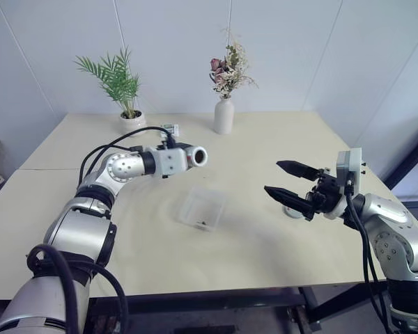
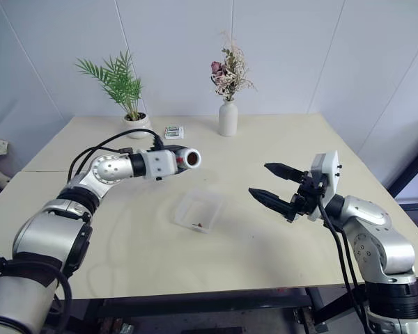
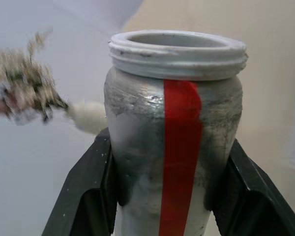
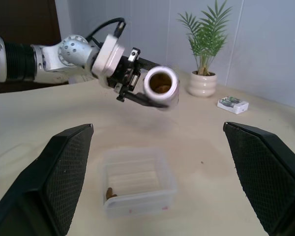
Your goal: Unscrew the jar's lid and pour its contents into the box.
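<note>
here, above a pale cream table [image 1: 279, 139], the left gripper [image 4: 130, 86] holds the small silvery jar with a red stripe down its side [image 1: 194, 156], its two black fingers [image 3: 88, 196] pressed against the jar's opposite sides. the jar lies roughly level in the air, its threaded mouth uncapped and facing toward the right arm; the right wrist view looks straight into that mouth, where brown shows inside. it hangs above and slightly behind the small shallow square box of clear plastic [image 1: 200, 207], which sits on the table between the two arms. a few small dark brown bits [image 4: 109, 193] lie in one corner of the box.

the right gripper [image 1: 287, 182] hovers over the table to the right of the box, well apart from it, its black fingers spread wide with nothing between them. a round greyish lid [image 1: 293, 211] lies flat on the table just below that gripper.

at the table's far edge stand a white pot with a green palm-like plant [image 1: 131, 120], a white vase of dried flowers [image 1: 223, 115], and between them a tiny green-white packet [image 2: 173, 131].
</note>
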Robot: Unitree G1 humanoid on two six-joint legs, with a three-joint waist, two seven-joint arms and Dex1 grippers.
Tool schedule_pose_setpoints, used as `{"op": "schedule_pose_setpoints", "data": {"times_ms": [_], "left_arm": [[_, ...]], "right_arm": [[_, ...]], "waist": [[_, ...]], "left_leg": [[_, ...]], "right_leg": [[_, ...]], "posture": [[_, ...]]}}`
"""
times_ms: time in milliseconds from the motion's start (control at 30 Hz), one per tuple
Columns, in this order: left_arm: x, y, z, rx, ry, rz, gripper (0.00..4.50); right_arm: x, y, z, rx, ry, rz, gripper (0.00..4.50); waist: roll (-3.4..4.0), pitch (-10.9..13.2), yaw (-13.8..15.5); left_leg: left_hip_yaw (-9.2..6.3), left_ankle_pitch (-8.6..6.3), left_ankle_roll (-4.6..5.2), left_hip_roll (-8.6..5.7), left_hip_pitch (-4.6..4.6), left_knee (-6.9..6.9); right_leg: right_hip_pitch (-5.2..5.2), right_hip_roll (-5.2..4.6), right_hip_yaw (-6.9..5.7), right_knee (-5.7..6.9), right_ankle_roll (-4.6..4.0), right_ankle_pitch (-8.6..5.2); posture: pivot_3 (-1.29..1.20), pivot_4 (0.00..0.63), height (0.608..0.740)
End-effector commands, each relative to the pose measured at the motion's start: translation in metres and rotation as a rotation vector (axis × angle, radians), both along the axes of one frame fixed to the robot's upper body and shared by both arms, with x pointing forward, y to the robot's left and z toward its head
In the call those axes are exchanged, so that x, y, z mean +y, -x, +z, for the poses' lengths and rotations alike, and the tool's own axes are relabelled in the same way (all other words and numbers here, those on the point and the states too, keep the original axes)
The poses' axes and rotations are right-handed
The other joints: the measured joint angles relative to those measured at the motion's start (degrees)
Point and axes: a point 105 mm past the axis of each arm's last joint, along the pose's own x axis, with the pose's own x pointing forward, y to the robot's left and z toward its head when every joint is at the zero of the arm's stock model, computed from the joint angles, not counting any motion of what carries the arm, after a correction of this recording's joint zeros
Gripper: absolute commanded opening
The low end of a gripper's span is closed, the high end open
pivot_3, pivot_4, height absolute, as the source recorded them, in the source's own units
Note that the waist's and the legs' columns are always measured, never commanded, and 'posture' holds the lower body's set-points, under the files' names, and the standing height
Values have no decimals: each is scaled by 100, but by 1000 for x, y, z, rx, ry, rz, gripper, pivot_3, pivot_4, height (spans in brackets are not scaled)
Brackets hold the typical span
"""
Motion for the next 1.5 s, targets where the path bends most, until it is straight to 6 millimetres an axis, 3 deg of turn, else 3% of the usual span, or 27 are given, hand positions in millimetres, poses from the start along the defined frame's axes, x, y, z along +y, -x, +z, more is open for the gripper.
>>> {"op": "schedule_pose_setpoints", "data": {"times_ms": [33, 233, 267, 367, 467, 600, 900, 1133, 1400, 1500], "left_arm": [[35, 5, 40, 23, 349, 46, 1994], [100, 12, 37, 70, 699, 268, 1994], [123, 14, 28, 84, 805, 354, 1994], [166, 25, -2, 117, 955, 542, 1994], [186, 35, -28, 137, 985, 638, 1994], [199, 43, -50, 157, 1084, 665, 1994], [204, 49, -77, 77, 966, 692, 1994], [205, 47, -102, 101, 1015, 729, 1994], [205, 50, -109, 130, 1085, 713, 1994], [208, 51, -109, 130, 1095, 723, 2995]], "right_arm": [[12, 9, 16, -64, -8, 50, 4477], [26, 13, 23, -91, 1, 106, 4477], [31, 16, 25, -102, 13, 131, 4477], [44, 23, 29, -130, 35, 195, 4477], [51, 28, 32, -148, 53, 230, 4477], [52, 31, 31, -148, 68, 244, 4477], [49, 30, 27, -133, 79, 228, 4477], [47, 28, 26, -124, 82, 217, 4477], [46, 27, 25, -115, 80, 216, 4477], [46, 26, 24, -110, 77, 220, 4500]], "waist": [[1, 0, -29], [1, -1, -80], [1, -1, -69], [-1, -2, -92], [-7, -6, -92], [-19, -12, 0], [-24, -16, 2], [-24, -16, -18], [-25, -16, -15], [-25, -16, -16]], "left_leg": [[-3, 0, 1, 0, 3, 4], [-15, 3, -4, 5, 25, 14], [-18, 5, -4, 5, 25, 16], [-20, 7, -3, 5, 27, 27], [-22, 10, -5, 7, 35, 25], [-27, 12, -5, 7, 35, 26], [-25, 12, -3, 7, 33, 14], [-15, 12, -3, 11, 35, 6], [-15, 12, -2, 11, 32, 3], [-15, 12, -2, 11, 32, 4]], "right_leg": [[5, 0, 0, 5, 1, 1], [10, 4, 1, 49, -1, 1], [10, 3, 1, 55, -2, 2], [11, 3, 0, 62, -9, 7], [17, 2, -3, 64, -12, 10], [21, 2, -10, 59, -17, 13], [29, -2, -14, 26, -19, 26], [26, -2, -13, 20, -21, 27], [26, -3, -13, 12, -21, 28], [26, -3, -13, 12, -21, 28]], "posture": [[0, 150, 740], [0, 150, 740], [0, 150, 740], [0, 150, 740], [0, 150, 740], [0, 150, 740], [0, 150, 740], [0, 150, 740], [0, 150, 740], [0, 150, 740]]}}
